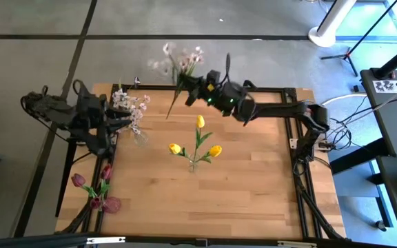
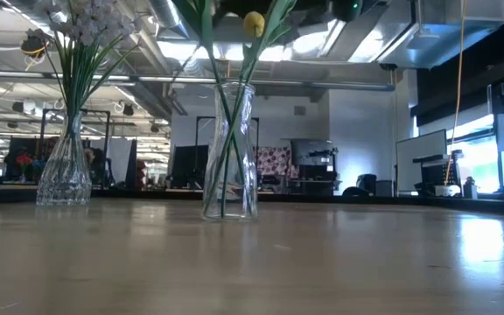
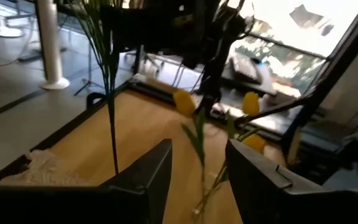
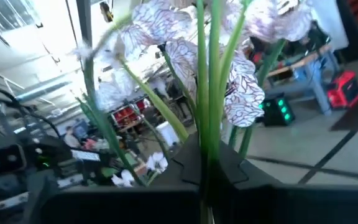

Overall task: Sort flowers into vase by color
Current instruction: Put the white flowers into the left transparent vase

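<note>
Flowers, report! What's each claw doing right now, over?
Right gripper shut on white spray, aloft. Left gripper open beside white-flower vase. Tulips already in vase. Path clear.

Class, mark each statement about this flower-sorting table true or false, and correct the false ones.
1. The right gripper is shut on a spray of white-pink blossoms. True.
2. The three yellow tulips stand in a clear glass vase near the middle of the wooden table. True.
3. The dark red blooms are in the same vase as the tulips. False: they lie at the table's front left corner.
4. The left gripper is clamped on a tulip stem. False: its fingers are open and hold nothing.
5. A second clear glass vase already holds white-pink blossoms. True.
</note>
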